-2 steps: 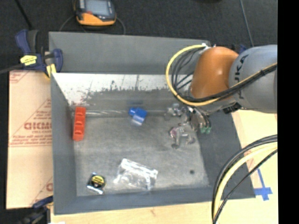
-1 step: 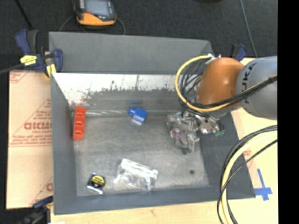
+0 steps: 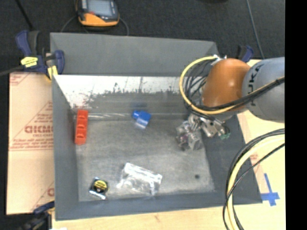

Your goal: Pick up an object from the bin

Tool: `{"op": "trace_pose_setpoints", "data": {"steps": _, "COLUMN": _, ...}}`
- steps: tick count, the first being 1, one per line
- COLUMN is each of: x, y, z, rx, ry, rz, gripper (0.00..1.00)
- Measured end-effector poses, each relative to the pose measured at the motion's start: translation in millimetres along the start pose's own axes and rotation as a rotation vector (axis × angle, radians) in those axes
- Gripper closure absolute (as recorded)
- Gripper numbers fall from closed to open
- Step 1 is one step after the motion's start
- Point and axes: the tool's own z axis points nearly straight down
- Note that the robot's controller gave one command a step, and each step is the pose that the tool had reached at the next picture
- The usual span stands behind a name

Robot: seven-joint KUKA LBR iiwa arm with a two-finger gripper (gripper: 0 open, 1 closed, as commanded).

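Gripper [image 3: 192, 137] low in the bin [image 3: 134, 56], blue cap [image 3: 141, 118] nearest

Whether the gripper is spread or pressed together cannot be told. The small blue cap lies to the gripper's left, a little toward the back wall, well apart. The orange block [image 3: 81, 126], long axis front-to-back, lies farther left of the gripper.

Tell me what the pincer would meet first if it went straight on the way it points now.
Most likely the bare floor of the bin, on its right side: the pincer points down at it. The blue cup lies off to the left, out of that line. I cannot tell the pincer's height.
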Motion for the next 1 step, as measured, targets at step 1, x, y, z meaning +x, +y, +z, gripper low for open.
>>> {"op": "trace_pose_setpoints", "data": {"steps": 1, "x": -21.1, "y": -5.7, "z": -149.4, "rx": 0.006, "ry": -0.008, "rz": 0.006, "gripper": 1.00}}
